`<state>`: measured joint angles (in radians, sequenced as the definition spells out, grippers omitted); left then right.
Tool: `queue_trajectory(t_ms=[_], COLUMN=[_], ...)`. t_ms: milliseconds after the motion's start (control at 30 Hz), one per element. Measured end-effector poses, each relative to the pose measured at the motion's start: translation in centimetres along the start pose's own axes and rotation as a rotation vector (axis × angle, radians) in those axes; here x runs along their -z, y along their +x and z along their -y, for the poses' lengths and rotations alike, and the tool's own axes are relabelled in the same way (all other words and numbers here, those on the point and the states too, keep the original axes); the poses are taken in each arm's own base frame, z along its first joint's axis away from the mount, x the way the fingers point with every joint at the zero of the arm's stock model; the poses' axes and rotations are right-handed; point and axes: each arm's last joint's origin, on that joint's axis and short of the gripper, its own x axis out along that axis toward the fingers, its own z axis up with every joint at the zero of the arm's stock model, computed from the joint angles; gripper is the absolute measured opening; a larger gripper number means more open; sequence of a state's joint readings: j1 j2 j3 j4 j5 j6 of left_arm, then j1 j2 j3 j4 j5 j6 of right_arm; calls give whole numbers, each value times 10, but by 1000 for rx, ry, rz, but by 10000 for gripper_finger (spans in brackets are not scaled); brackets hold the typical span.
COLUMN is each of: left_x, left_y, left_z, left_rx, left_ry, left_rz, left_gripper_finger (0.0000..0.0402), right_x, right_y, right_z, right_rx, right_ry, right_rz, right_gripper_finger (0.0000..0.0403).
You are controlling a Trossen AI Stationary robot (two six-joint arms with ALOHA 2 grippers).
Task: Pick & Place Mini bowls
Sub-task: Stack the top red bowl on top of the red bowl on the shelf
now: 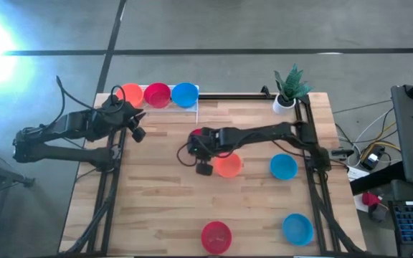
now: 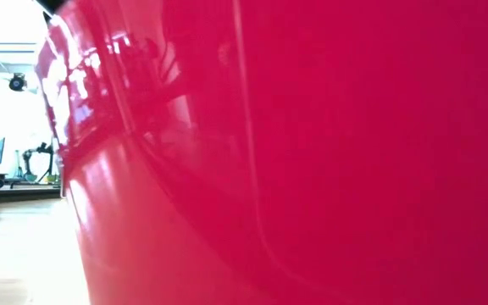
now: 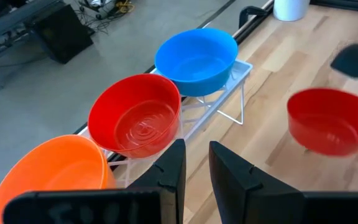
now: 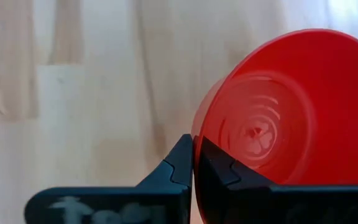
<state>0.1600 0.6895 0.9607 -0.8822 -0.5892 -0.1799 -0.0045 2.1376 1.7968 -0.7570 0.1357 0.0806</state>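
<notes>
While pinched by its rim, red bowl (image 4: 278, 106) tilts sideways.

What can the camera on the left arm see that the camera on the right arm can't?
Only the left wrist view shows the white wire-mesh rack holding a round orange plastic bowl, a red one and a blue one, past the left tool. Only the right wrist view shows the right tool shut on a bowl's rim. Both show that red bowl and the wooden table.
</notes>
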Motion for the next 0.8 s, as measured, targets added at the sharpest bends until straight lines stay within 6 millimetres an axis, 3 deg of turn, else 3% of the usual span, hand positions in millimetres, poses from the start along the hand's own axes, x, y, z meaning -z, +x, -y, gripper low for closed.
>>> queue_trajectory(t_ms=[333,533,800], left_x=[0,0,0], left_y=[0,0,0], left_z=[0,0,1], left_rx=[3,3,22], left_ry=[1,7,8], left_rz=[-1,-1,-5], left_gripper_finger=[67,67,67], right_x=[-12,-8,0], right_y=[29,43,49], right_z=[-29,-45,-49], right_rx=[-28,-36,-36], right_ry=[-130,-182,-200], right_rz=[-115,-170,-214], right_gripper_finger=[8,8,8])
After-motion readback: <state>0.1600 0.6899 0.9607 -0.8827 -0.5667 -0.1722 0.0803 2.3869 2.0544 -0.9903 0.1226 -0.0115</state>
